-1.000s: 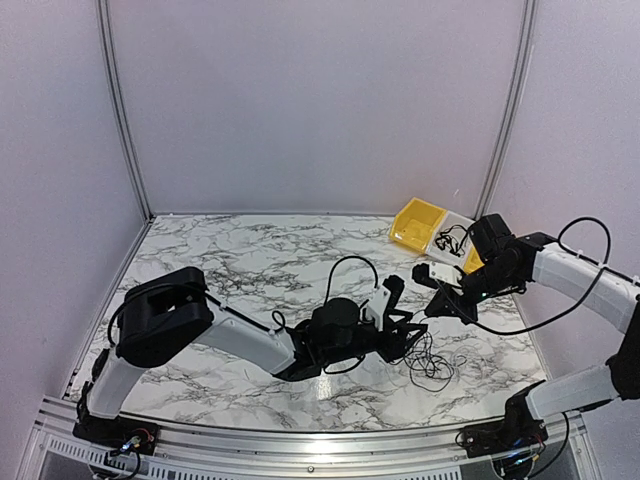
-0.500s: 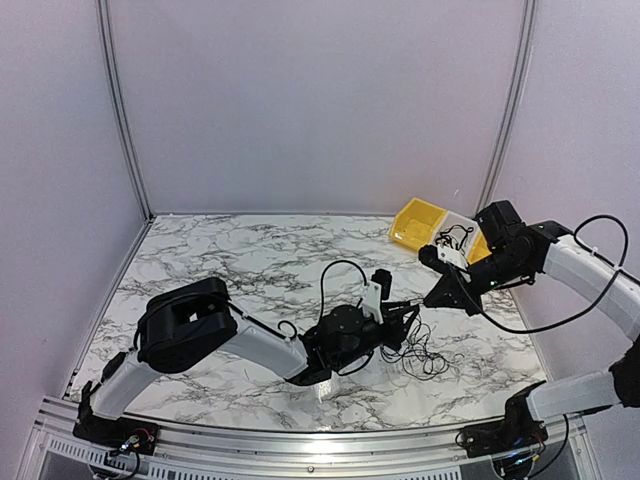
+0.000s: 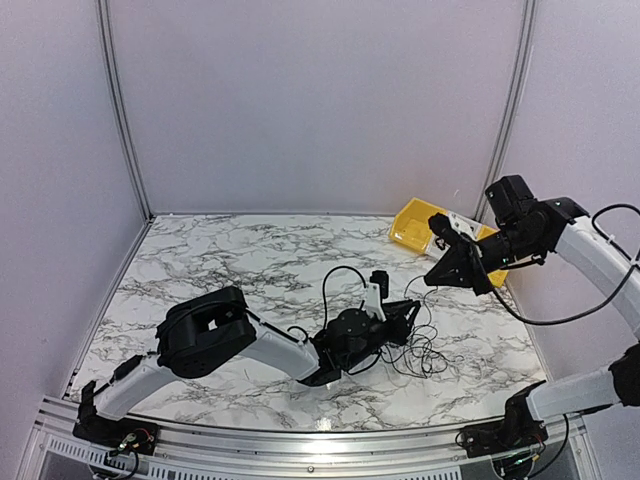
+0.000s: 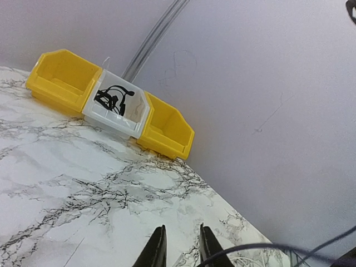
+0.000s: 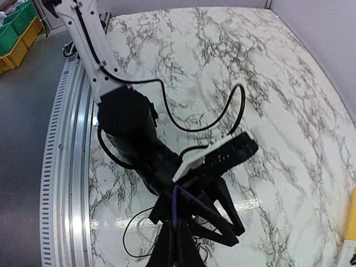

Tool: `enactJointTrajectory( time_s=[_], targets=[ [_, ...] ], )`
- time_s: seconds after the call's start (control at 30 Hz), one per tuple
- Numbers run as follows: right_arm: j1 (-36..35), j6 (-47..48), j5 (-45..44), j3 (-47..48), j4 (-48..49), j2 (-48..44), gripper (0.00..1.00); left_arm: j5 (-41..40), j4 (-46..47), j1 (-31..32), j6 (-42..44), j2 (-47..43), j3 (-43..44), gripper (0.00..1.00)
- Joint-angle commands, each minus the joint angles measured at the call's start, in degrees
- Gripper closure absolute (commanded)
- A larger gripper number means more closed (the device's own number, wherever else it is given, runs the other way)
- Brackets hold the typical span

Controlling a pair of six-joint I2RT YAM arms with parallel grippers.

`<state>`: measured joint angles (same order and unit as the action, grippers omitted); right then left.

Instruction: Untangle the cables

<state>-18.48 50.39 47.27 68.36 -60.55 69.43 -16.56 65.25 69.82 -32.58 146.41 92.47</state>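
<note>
The cables [image 3: 421,349] lie as a loose black tangle on the marble, right of centre. My left gripper [image 3: 407,319] reaches into the tangle's left edge. In the left wrist view its fingertips [image 4: 160,245] stand narrowly apart with marble showing between them at the left gripper [image 4: 181,229]. One strand [image 4: 261,247] crosses the right finger. Whether anything is pinched lower down is hidden. My right gripper [image 3: 433,276] hangs above the tangle, shut [image 5: 177,231] on a single strand [image 5: 175,204] that runs down to the left gripper's fingers.
A row of bins stands at the back right: a yellow bin [image 4: 62,78], a white bin [image 4: 129,117] holding a few black cables, and another yellow bin [image 4: 167,130]. The right wall runs close behind them. The left arm's own thick cable [image 3: 335,275] loops above its wrist.
My right gripper has risen, lifting its strand out of the tangle. The left gripper's jaws have narrowed and it has shifted slightly towards the tangle.
</note>
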Motion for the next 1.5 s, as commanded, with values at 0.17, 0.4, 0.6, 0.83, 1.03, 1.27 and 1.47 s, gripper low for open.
enactJointTrajectory(
  time_s=[0.17, 0.4, 0.6, 0.83, 1.03, 1.27, 1.47],
  targets=[
    [-0.4, 0.7, 11.1, 19.0, -5.8, 2.8, 1.0, 4.9, -6.8, -0.1, -5.7, 6.1, 6.2, 0.78],
    [-0.4, -5.2, 14.5, 35.4, -3.1, 5.8, 1.0, 7.4, -10.1, 0.2, -7.1, 8.2, 8.0, 0.81],
    [-0.4, -16.3, 17.3, 43.9, 8.1, 5.2, 1.0, 8.4, -11.7, 0.4, -7.7, 9.6, 9.3, 0.81],
    [-0.4, -22.2, 19.7, 52.8, 12.5, 8.2, 1.0, 8.3, -12.3, 0.4, -7.7, 9.5, 9.3, 0.81],
    [1.6, -26.3, 19.5, 62.7, 17.9, 11.5, 1.0, 8.4, -12.6, 0.4, -7.9, 9.5, 9.1, 0.81],
    [3.1, -29.2, 11.7, 66.3, 24.7, 15.1, 1.0, 8.5, -12.6, 0.4, -7.5, 9.0, 8.4, 0.81],
    [12.8, -45.4, 13.9, 73.2, 41.9, 19.8, 1.0, 9.0, -12.6, 0.3, -7.6, 9.0, 8.1, 0.82]
  ],
)
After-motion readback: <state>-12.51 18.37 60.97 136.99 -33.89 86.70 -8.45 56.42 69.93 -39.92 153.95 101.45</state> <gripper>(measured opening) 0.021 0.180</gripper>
